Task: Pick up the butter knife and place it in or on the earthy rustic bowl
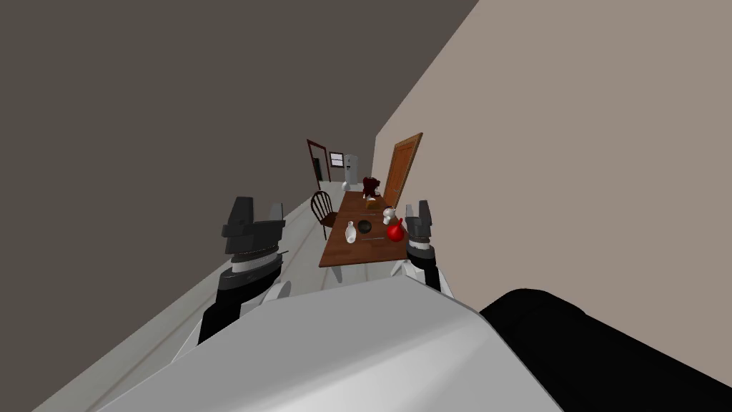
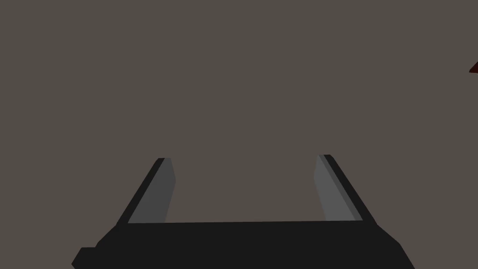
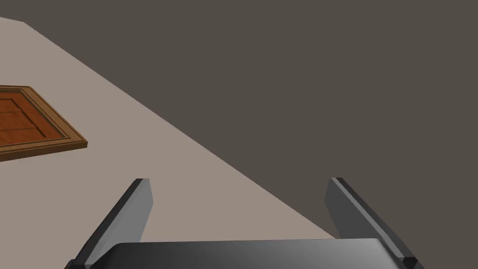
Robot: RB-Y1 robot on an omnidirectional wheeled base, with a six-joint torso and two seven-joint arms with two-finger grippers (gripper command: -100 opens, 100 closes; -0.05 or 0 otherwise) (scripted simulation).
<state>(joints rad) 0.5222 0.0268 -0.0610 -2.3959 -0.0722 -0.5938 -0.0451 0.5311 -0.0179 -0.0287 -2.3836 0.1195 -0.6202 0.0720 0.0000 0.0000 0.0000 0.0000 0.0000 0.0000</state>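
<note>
Two end effectors: our left end effector (image 1: 257, 209) and right end effector (image 1: 418, 209) are spread wide and hold nothing, nearer us than the bowl (image 1: 364, 227).
Bench (image 1: 343, 254): reaching from here, we might clip its near edge.
Butter knife (image 1: 372, 239): apparently a thin sliver just before the bowl; lying flat, it may skid.
Red vessel (image 1: 395, 231): just beside the bowl; easily knocked.

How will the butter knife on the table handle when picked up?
The butter knife looks thin and lies flat on the brown table, so it may slide rather than lift. Its straight shape suggests it is stiff, and probably light.
</note>
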